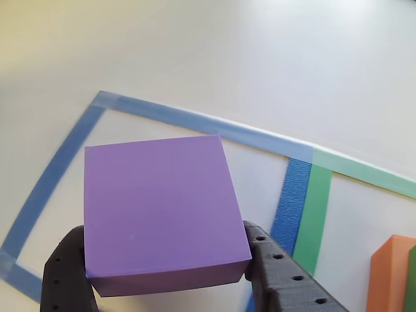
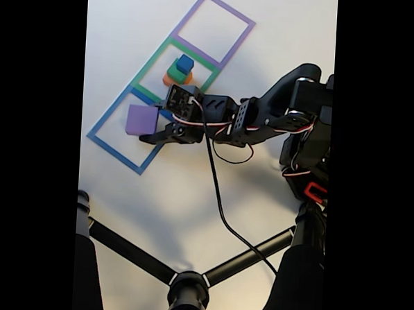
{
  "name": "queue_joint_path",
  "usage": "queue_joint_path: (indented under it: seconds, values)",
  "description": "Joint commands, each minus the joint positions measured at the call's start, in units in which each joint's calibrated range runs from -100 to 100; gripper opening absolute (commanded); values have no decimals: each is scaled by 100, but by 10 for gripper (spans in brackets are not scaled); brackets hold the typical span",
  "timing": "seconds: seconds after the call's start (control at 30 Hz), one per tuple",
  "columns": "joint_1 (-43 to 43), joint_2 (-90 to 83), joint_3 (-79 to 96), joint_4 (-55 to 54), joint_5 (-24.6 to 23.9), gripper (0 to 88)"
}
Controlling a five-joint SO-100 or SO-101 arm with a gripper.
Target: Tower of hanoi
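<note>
Clamping the purple block (image 1: 162,214) between its two dark fingers (image 1: 286,279), the gripper (image 1: 162,273) holds the flat square by opposite sides in the other view, with the block's broad top face turned toward the camera. Behind it on the white table (image 1: 260,52) runs the blue taped outline (image 1: 58,162), meeting the green taped outline (image 1: 315,214) at the right. At the lower right edge of that view, a corner of the orange block (image 1: 388,276) shows. In the fixed view, the purple block (image 2: 141,119) sits within the blue outline (image 2: 105,129), at the tip of the gripper (image 2: 156,128), whose arm (image 2: 264,120) reaches in from the right. In the neighbouring green outline (image 2: 148,65) stands a stack: the orange block (image 2: 175,80) at the bottom, the green block (image 2: 176,72) on it, and the blue cube (image 2: 185,63) on top. Beyond lies a purple taped outline (image 2: 232,10). A black tripod (image 2: 186,282) spreads across the bottom.
</note>
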Motion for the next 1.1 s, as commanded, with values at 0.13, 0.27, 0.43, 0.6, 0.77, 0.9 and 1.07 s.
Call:
queue_joint_path:
  seconds: [0.13, 0.27, 0.43, 0.6, 0.77, 0.9, 1.07]
  values:
    - [-266, 116, -269, -117, 38, 141]
    - [-183, 324, -424, -141, 38, 141]
    - [-99, 444, -497, -141, 38, 140]
    - [-213, 484, -506, -165, 38, 140]
    - [-213, 709, -751, -165, 38, 142]
    - [-198, 789, -796, -173, 38, 151]
    - [-205, 877, -778, -343, 38, 228]
